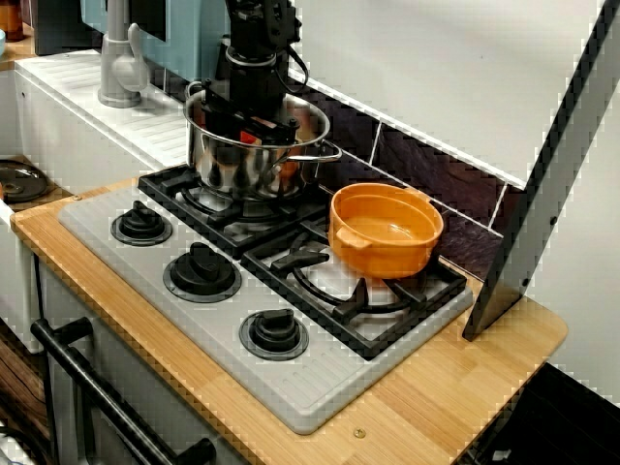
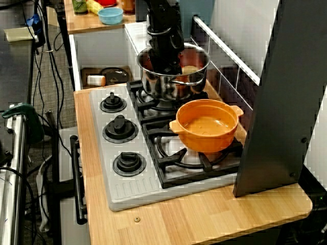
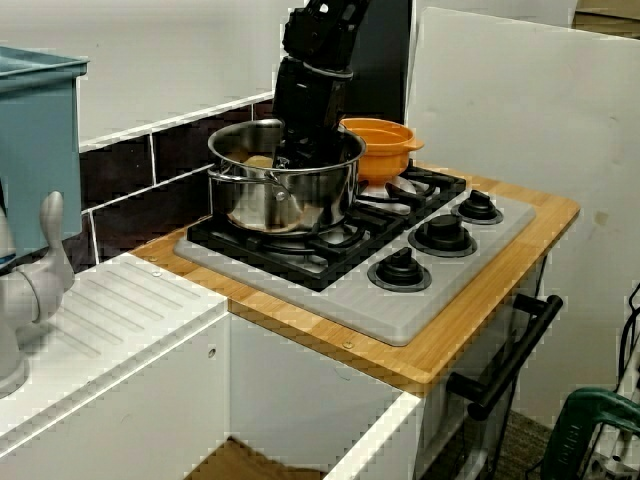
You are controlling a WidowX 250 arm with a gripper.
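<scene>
Upper centre: black robot gripper (image 1: 254, 127) sunk inside a shiny steel saucepan (image 1: 228, 167), round orange ceramic pot (image 1: 387, 244) at right; its opening and hold cannot be told.

3 fixed cams. Front view: off the worktop's (image 1: 455, 387) front edge, mid-height, fairly near, looks diag. down twd the tiled back wall. End view: past the worktop end far from the tap (image 3: 45, 270), higher, looks along its length. Tap-side view: by the tap, lowest, further back, faces approx. opp. the end view. All 3 share hob (image 1: 310, 387), steel pot (image 1: 242, 160), orange pot (image 1: 387, 237).
</scene>
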